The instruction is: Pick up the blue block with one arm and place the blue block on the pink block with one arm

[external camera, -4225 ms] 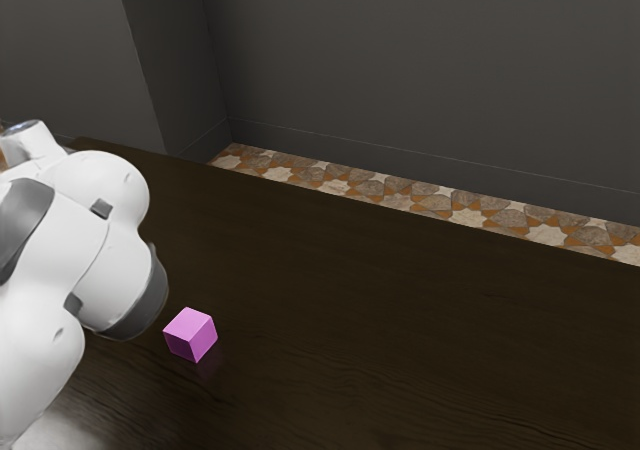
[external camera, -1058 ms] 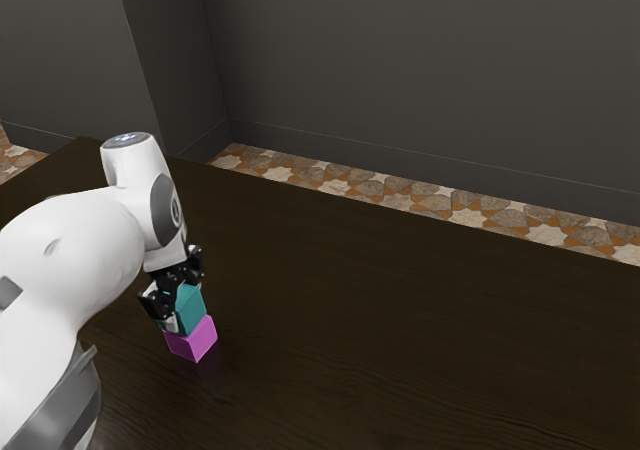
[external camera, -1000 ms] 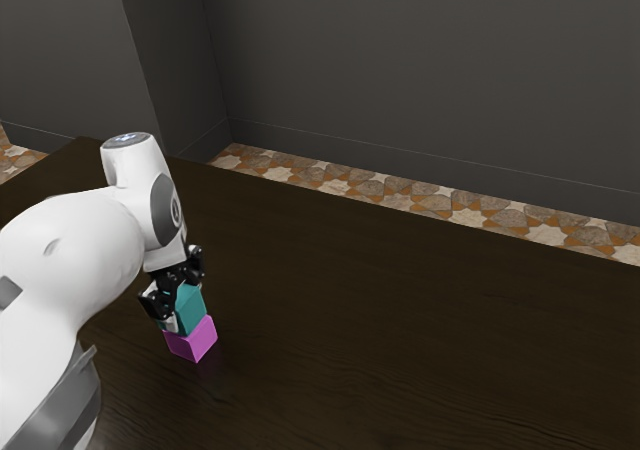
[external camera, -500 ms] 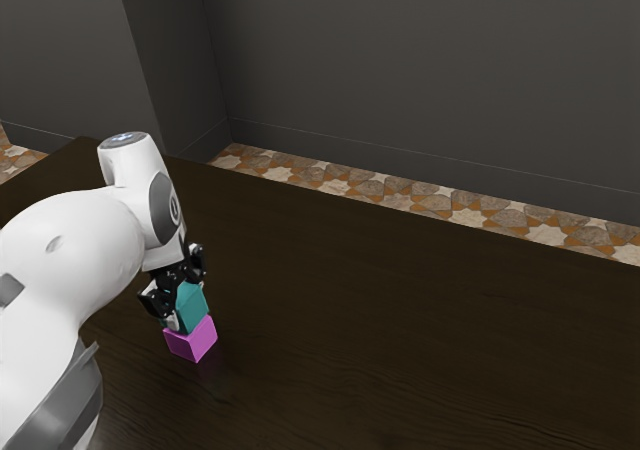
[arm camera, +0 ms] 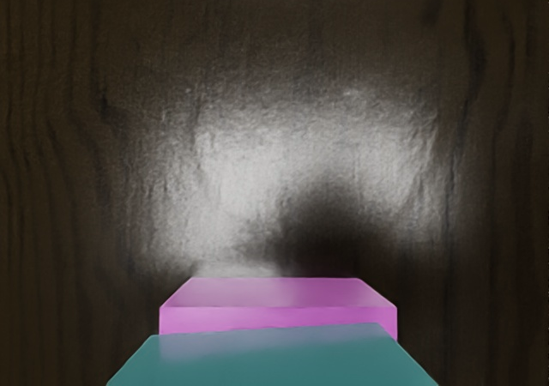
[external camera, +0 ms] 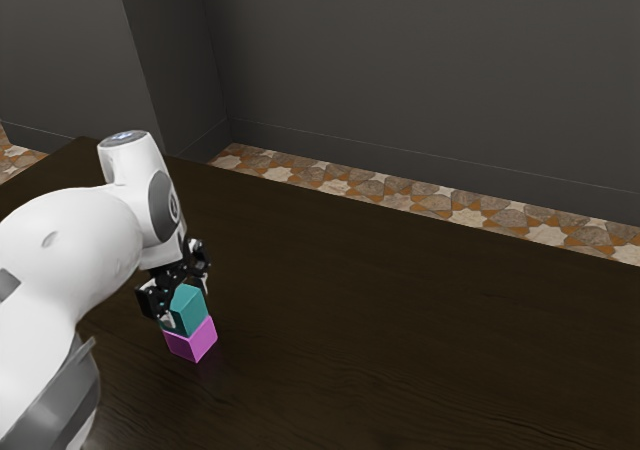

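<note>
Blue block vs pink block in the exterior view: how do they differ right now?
Colour: the blue block is teal-blue, the pink block is magenta.
Level: the blue block sits on top of the pink block, which rests on the table.
Nearness to the hand: the blue block is right at the gripper, while the pink block lies below it.
Shared: both are plain cubes of about the same size, stacked in contact.

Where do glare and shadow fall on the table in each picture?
Wrist view: a pale glare patch on the table, with a dark shadow just beyond the pink block; exterior view: dim, even light, with no such glare on the table.
</note>
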Robot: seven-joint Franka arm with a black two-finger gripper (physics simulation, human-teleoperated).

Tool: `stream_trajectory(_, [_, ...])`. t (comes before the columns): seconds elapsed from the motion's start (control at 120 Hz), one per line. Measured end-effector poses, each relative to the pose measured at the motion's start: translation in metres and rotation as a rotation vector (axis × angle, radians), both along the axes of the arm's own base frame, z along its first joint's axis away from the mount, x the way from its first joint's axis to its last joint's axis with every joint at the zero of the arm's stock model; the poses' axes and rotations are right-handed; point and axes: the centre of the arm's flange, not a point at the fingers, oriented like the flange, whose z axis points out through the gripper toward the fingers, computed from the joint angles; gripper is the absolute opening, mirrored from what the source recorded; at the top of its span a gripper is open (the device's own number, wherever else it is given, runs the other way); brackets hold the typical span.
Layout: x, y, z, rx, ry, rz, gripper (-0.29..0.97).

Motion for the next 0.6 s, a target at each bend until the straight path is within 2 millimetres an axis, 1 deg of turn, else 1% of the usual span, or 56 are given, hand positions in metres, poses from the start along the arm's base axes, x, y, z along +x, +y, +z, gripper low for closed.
stream_trajectory(0.15, [-0.001,-0.001,0.004,-0.009,0.001,-0.001,0.66])
stream_trajectory(0.208, [-0.001,-0.003,0.013,-0.014,-0.011,-0.003,0.67])
stream_trajectory(0.233, [0.0,-0.005,0.022,-0.016,-0.024,-0.007,0.67])
stream_trajectory(0.25, [0.003,-0.006,0.032,-0.014,-0.037,-0.014,0.67])
stream_trajectory(0.275, [0.008,-0.01,0.057,-0.004,-0.067,-0.033,0.67])
stream_trajectory(0.283, [0.012,-0.012,0.071,0.002,-0.085,-0.043,0.67])
stream_trajectory(0.308, [0.022,-0.016,0.131,0.025,-0.162,-0.074,0.67])
stream_trajectory(0.325, [0.024,-0.017,0.165,0.038,-0.201,-0.087,0.67])
stream_trajectory(0.35, [0.022,-0.016,0.204,0.05,-0.234,-0.098,0.67])
stream_trajectory(0.375, [0.02,-0.015,0.23,0.041,-0.239,-0.117,0.67])
stream_trajectory(0.417, [0.014,-0.009,0.259,-0.003,-0.227,-0.143,0.67])
stream_trajectory(0.442, [0.013,-0.015,0.285,-0.071,-0.224,-0.205,0.67])
stream_trajectory(0.475, [0.02,-0.029,0.305,-0.125,-0.186,-0.291,0.67])
stream_trajectory(0.5, [0.027,-0.049,0.317,-0.136,-0.155,-0.354,0.68])
stream_trajectory(0.558, [0.036,-0.083,0.323,-0.108,-0.071,-0.41,0.68])
stream_trajectory(0.6, [0.037,-0.096,0.322,-0.079,-0.019,-0.402,0.68])
